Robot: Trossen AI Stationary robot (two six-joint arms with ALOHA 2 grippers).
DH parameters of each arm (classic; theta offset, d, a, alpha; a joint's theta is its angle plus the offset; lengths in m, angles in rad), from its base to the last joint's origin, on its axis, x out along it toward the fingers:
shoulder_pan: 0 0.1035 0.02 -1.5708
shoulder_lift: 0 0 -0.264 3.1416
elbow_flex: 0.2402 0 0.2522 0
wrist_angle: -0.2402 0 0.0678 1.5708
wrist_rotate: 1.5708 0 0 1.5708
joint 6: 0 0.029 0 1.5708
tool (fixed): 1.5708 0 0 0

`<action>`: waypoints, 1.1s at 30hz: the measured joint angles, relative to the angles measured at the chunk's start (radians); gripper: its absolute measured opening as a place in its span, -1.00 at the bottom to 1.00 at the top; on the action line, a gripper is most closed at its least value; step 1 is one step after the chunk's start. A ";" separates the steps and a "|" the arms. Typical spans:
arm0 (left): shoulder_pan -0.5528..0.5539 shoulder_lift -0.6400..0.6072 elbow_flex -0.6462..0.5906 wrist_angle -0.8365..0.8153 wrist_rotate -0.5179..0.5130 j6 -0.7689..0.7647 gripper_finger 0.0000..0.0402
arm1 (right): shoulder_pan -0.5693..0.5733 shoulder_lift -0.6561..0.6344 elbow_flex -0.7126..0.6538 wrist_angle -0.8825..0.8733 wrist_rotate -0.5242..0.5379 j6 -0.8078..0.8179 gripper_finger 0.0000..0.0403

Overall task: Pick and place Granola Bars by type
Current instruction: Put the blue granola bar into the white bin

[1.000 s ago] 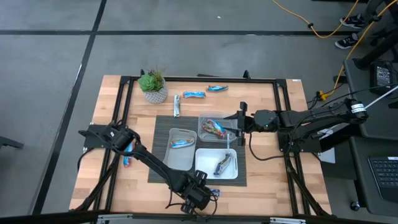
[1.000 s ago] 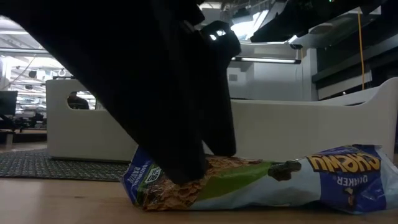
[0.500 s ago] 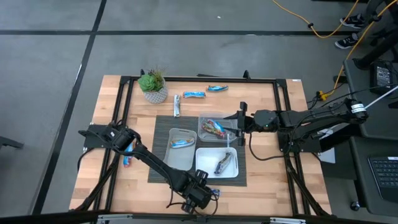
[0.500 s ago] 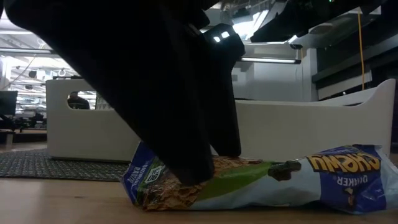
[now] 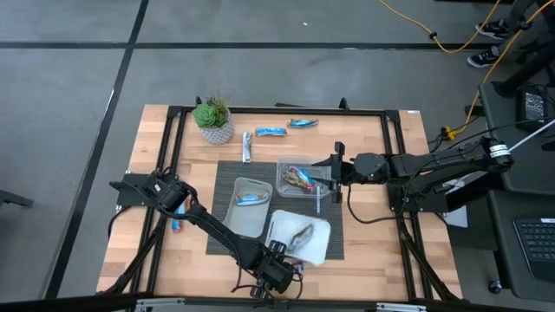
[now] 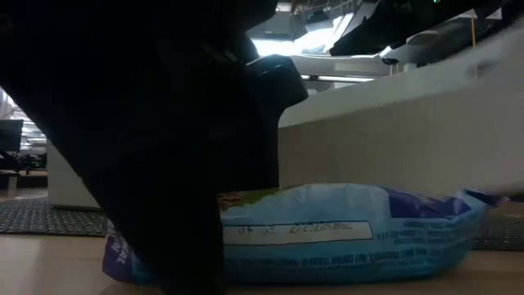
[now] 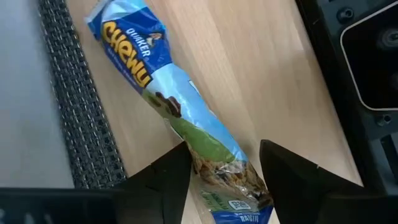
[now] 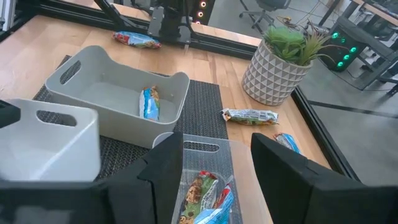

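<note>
The wooden table [image 5: 373, 147] carries a dark mat [image 5: 227, 173], a potted plant [image 5: 213, 120] and loose granola bars [image 5: 270, 132] — some along its far edge.

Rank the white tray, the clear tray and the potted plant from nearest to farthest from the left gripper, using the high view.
From the left gripper at the table's near edge:
1. white tray, right beside it, sitting askew.
2. clear tray, farther in, under the right gripper.
3. potted plant, at the far left corner.

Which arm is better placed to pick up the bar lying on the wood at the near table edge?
Left. The left pincer straddles that blue granola bar; the right pincer hovers over the clear tray.
</note>
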 joint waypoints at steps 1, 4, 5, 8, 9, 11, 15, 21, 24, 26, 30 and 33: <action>0.000 0.000 0.000 0.001 -0.002 0.001 -0.11 | 0.000 0.000 0.000 0.000 0.000 0.000 -0.05; 0.000 0.000 0.000 0.001 -0.004 0.002 -0.12 | 0.000 0.000 0.000 0.000 0.000 0.000 -0.05; 0.000 0.000 0.000 0.000 -0.006 0.003 -0.13 | 0.000 0.000 0.000 0.000 0.000 0.000 -0.05; 0.000 0.000 0.000 0.000 -0.009 0.004 -0.15 | 0.000 0.000 0.000 0.000 0.000 0.000 -0.05; 0.000 0.000 0.000 0.001 -0.010 0.004 -0.16 | 0.000 0.000 0.000 0.000 0.000 0.000 -0.05; 0.000 -0.001 0.000 0.001 -0.011 0.004 -0.18 | 0.000 0.000 0.000 0.000 0.000 0.000 -0.05; 0.000 -0.002 0.001 0.000 -0.024 0.005 -0.27 | 0.000 0.000 0.000 0.000 0.000 0.000 -0.05; 0.006 -0.003 0.002 0.000 -0.037 0.004 -0.48 | 0.000 0.000 0.000 0.000 0.000 0.000 -0.05; 0.007 -0.004 0.002 0.000 -0.037 0.005 -0.60 | 0.000 0.000 0.000 0.000 0.000 0.000 -0.05; 0.006 -0.004 0.002 0.000 -0.037 0.005 -0.68 | 0.000 0.000 0.000 0.000 0.000 0.000 -0.05; 0.005 -0.017 0.002 -0.002 -0.037 0.005 -0.76 | 0.000 0.000 0.000 0.000 0.000 0.000 -0.05; -0.001 -0.048 0.002 -0.007 -0.051 0.005 -0.78 | 0.000 0.000 0.000 0.000 0.000 0.000 -0.05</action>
